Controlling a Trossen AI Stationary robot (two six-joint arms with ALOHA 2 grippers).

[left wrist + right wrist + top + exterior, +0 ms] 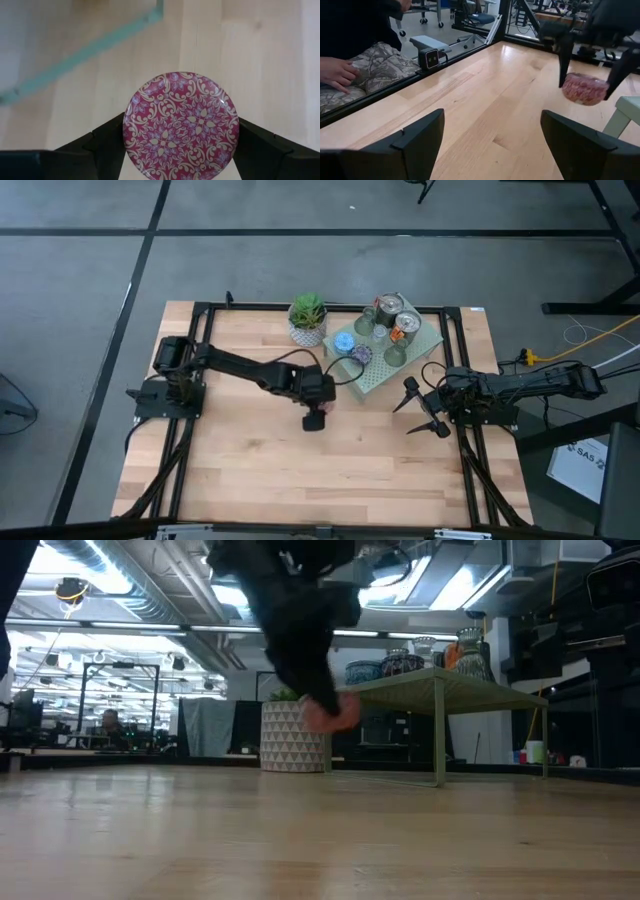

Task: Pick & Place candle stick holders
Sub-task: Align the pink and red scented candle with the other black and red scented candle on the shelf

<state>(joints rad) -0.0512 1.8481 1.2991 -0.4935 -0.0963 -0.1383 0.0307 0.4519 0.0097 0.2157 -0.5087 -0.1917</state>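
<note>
My left gripper [315,418] is shut on a pink patterned candle holder [182,125] over the middle of the table, just near of the pale green perforated slab [392,370]. It shows in the low view [335,712] and in the right wrist view [584,89]. On the slab stand two silver-copper holders [388,307], a blue one [344,341], a purple mosaic one [360,356], a clear glass one [395,355] and two olive ones [365,325]. My right gripper [420,410] is open and empty at the table's right. My left gripper pinches the pink holder by opposite sides of its round wall [129,131] between its two fingers [107,140]. The fingers come from above, pointing down. The holder sits level, its patterned round face up, lifted clear of the table [584,89].
A green plant in a white pot [307,318] stands at the far middle, left of the slab. The slab stands raised on thin legs [438,730]. Bare wood lies near and left [250,470]. A person's hand [337,72] rests beyond the table's edge.
</note>
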